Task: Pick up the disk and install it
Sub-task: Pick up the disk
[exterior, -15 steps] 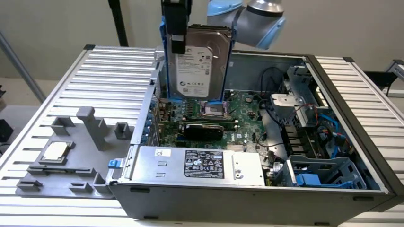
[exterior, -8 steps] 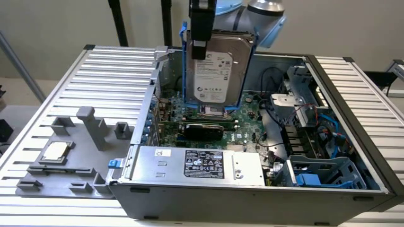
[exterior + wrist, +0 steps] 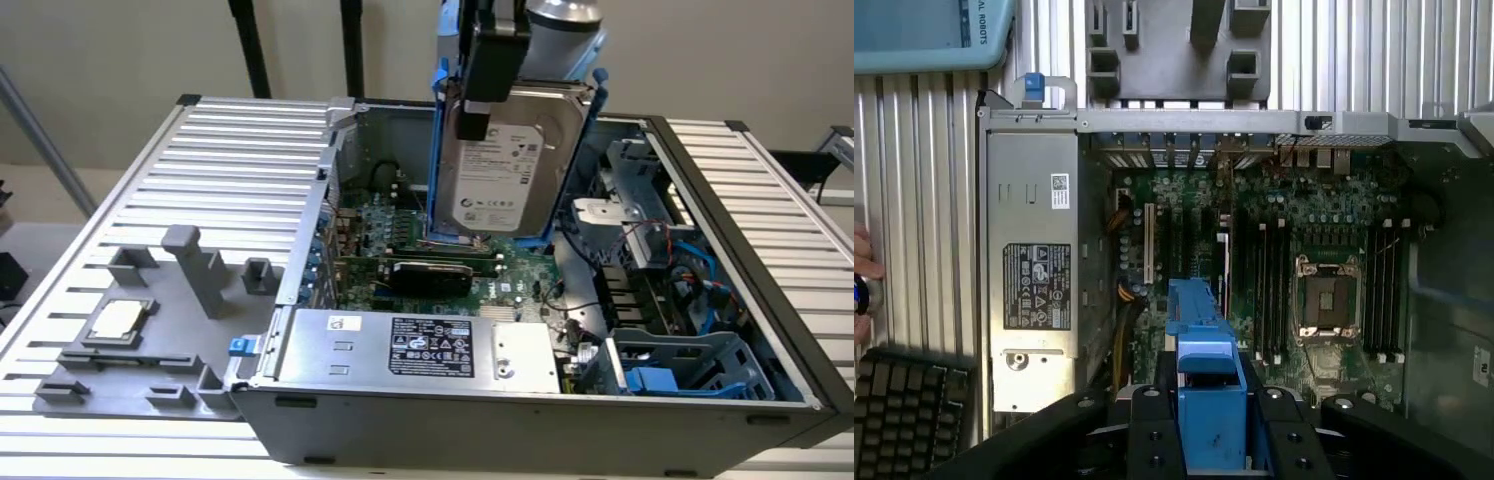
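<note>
Finding: the disk (image 3: 507, 165) is held upright in the air over the open computer case (image 3: 534, 430), label side towards the exterior view, with its blue carrier rails running down both long edges. The gripper (image 3: 478, 110) grips it at the upper end. The fingers (image 3: 474, 120) are pinching the disk, with one black finger lying against the labelled face.

In the wrist view the blue carrier edge of the disk (image 3: 1206, 380) is seen between the black fingers (image 3: 1149, 430), above the motherboard (image 3: 1274, 260). The CPU socket (image 3: 1326, 300) is exposed on that board.

Inside the case, the grey power supply box (image 3: 414, 350) sits along the near wall. A blue drive cage (image 3: 694, 365) is located at the exterior view's right.

The case rests on a ribbed metal tabletop (image 3: 240, 150). At the exterior view's left a grey fixture plate (image 3: 174, 340) lies beside the case, with a small square CPU chip (image 3: 118, 320) seated on it.

A keyboard (image 3: 904, 400) and part of a person's hand (image 3: 864, 270) are noted at the edge of the wrist view.
</note>
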### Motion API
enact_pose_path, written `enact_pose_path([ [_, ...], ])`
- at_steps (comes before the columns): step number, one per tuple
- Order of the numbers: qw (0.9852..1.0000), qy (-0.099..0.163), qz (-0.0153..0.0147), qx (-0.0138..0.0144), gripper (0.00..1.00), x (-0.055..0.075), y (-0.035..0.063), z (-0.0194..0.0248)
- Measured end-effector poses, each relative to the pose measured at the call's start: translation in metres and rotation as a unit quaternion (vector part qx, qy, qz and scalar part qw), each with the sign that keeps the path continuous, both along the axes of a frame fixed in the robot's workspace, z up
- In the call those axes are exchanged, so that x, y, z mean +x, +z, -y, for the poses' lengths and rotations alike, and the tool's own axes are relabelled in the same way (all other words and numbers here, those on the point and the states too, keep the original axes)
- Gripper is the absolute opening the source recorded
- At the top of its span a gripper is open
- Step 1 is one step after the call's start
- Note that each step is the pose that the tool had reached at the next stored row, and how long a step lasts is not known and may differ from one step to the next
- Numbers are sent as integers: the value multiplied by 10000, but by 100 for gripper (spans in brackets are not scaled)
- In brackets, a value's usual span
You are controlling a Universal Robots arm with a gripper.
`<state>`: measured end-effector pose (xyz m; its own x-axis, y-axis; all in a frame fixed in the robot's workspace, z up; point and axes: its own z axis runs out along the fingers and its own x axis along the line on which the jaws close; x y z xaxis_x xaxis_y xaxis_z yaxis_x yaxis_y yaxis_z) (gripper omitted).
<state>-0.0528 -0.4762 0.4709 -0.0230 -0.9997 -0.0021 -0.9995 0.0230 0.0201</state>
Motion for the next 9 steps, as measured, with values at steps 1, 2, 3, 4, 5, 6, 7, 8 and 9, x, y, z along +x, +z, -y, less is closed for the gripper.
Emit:
enact_pose_path([
  [1, 10000, 0, 0, 0, 33, 45, 0, 21],
  [2, 10000, 0, 0, 0, 33, 89, 0, 41],
  [3, 10000, 0, 0, 0, 33, 134, 0, 62],
  [4, 10000, 0, 0, 0, 33, 178, 0, 83],
  [5, 10000, 1, 0, 0, 33, 226, 0, 105],
  [6, 10000, 0, 0, 0, 33, 272, 0, 127],
  [7, 10000, 0, 0, 0, 33, 316, 0, 147],
  [8, 10000, 0, 0, 0, 33, 360, 0, 169],
  [9, 10000, 0, 0, 0, 33, 403, 0, 191],
])
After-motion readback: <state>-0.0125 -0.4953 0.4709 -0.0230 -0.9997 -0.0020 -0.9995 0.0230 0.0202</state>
